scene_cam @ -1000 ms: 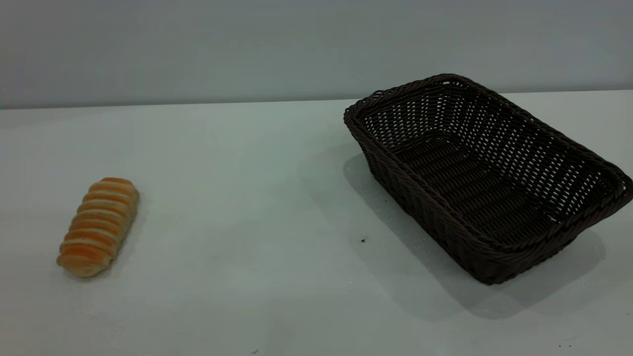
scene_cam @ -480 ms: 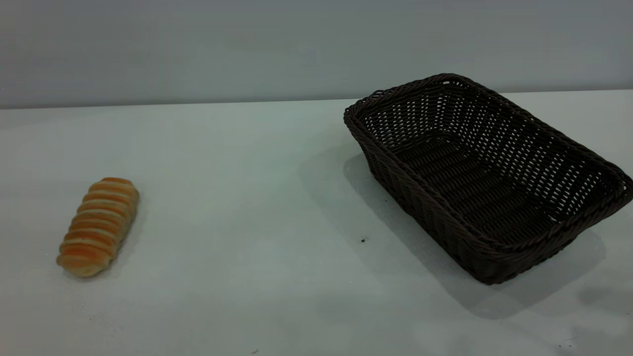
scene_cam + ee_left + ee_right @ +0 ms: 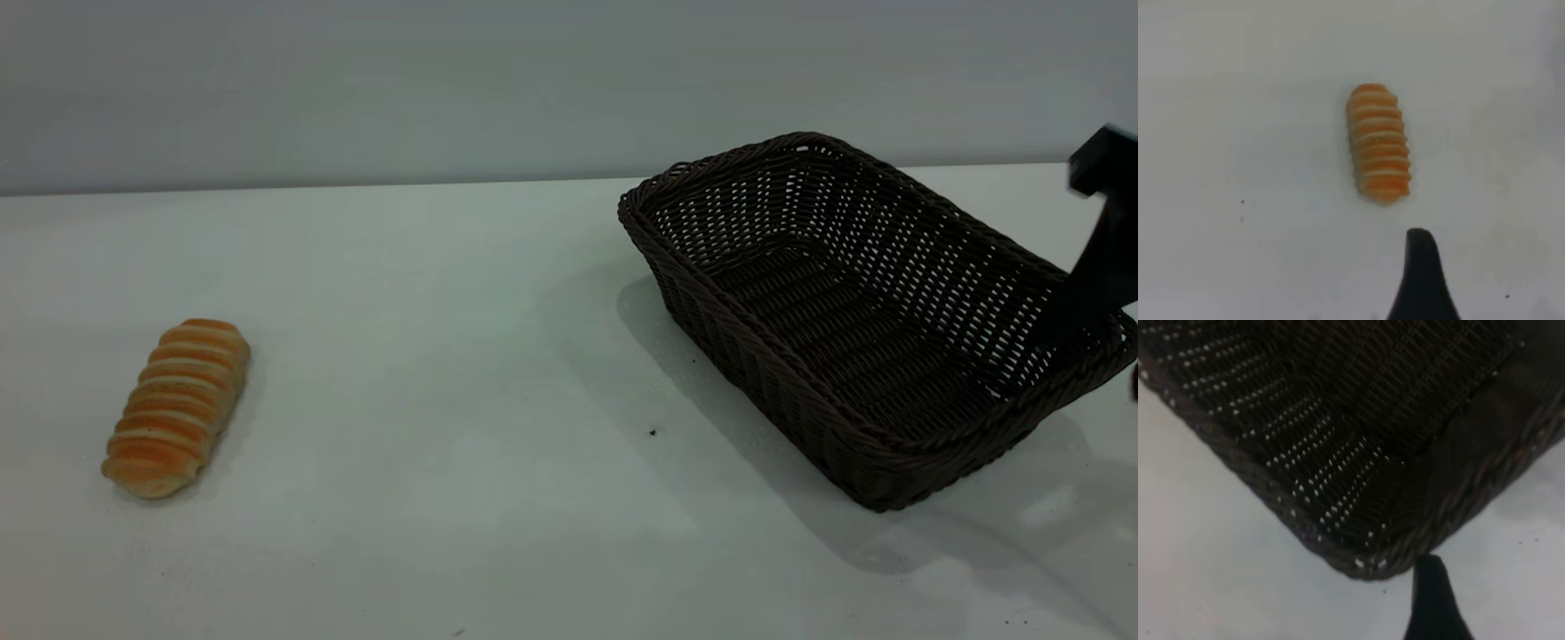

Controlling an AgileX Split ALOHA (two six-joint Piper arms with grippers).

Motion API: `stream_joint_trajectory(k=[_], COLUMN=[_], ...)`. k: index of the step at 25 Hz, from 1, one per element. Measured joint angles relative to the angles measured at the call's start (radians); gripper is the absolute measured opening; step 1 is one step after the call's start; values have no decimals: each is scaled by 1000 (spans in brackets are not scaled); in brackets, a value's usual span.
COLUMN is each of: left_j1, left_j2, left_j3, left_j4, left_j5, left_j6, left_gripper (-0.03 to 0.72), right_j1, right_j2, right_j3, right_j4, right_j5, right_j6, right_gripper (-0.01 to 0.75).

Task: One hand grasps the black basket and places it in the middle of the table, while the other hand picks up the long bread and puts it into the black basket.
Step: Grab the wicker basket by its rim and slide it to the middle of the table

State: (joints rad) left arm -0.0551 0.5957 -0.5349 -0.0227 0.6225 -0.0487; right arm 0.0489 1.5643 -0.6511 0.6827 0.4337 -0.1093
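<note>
My right arm has come into the exterior view at the far right edge since a moment ago, when only its shadow fell on the table; the bread and basket lie where they were.

At the left of the wide, plain white matte table lies the long bread, a small golden-orange roll with pale cross ridges. It rests flat on the bare surface, well apart from everything else. My left gripper hangs above it: the left wrist view shows the roll lying below, and only one dark fingertip of mine just short of its near end, not touching it. I cannot tell whether that claw is spread or pressed together.

A tiny dark speck marks the table towards the middle.

At the right sits the black basket, a large rectangular dark wicker one with flared open-weave sides and a braided rim, standing upright and holding nothing. My right gripper shows as a blocky black piece over its far right end. In the right wrist view one finger sits just outside a corner of the rim. That claw is open.
</note>
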Motion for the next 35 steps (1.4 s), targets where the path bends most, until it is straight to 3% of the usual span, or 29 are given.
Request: stream_joint_trajectory(k=[15, 23, 27, 35], left_j1=[0, 0, 0, 0], left_j2=[0, 0, 0, 0], left_j3=[0, 0, 0, 0], left_j4=[2, 2, 2, 1], left_j5=[39, 41, 41, 41], left_j6=[0, 0, -1, -2], left_gripper=[568, 568, 568, 568], right_j1=[0, 0, -7, -8], right_j2=[280, 486, 524, 471], right_j3=[-38, -196, -220, -222], right_j4=[251, 281, 287, 276], right_j5=[-241, -252, -232, -149], right_j6=[-50, -50, -50, -146], right_gripper=[510, 493, 361, 358])
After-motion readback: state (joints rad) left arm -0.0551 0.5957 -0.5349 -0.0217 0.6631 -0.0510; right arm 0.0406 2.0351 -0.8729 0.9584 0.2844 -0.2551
